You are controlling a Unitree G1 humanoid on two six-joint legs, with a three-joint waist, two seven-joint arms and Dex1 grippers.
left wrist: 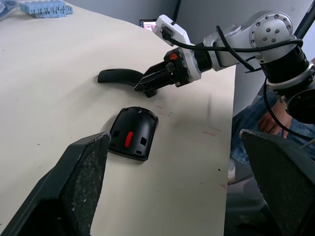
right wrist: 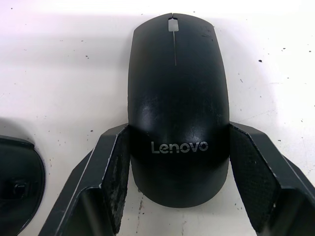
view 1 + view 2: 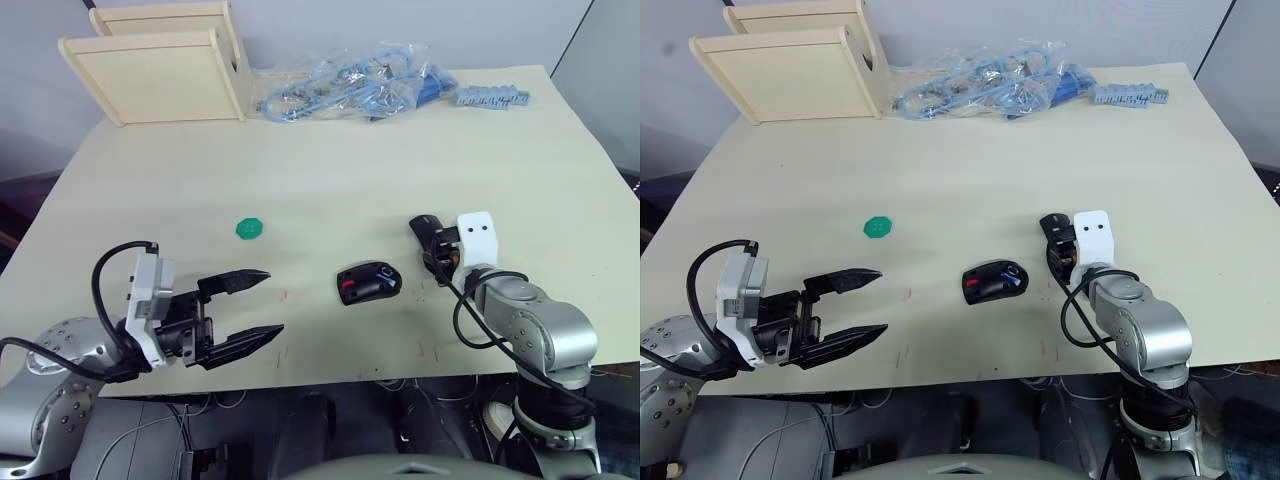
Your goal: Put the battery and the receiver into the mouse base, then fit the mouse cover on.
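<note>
While the right gripper (image 2: 179,172) sits low over the table (image 3: 330,160), its two black fingers (image 2: 115,172) stand on either side of the mouse cover (image 2: 177,108), flanking the end that bears the white lettering; the pads lie right against the cover's edges, though whether they press it cannot be told; the cover lies flat on the table, its far end with the small light slot pointing away from the gripper.

Just beside this gripper, toward the robot's left, lies the mouse base (image 3: 368,283), black with red inner parts showing, flat on the table and apart from the cover; a blue bit shows in it in the right eye view, too small to name.

Farther to the left, the left gripper (image 3: 262,308) hangs at the near edge of the table, its fingers spread wide with nothing between them; it points toward the mouse base, which lies well apart from its tips.

Beyond the left gripper, farther onto the table, lies a flat round green disc (image 3: 249,229); at the far edge, well away from both grippers, stand pale wooden boxes (image 3: 160,70), with a heap of clear bags holding blue parts (image 3: 350,85) beside them and a blue strip (image 3: 490,97) further right.
</note>
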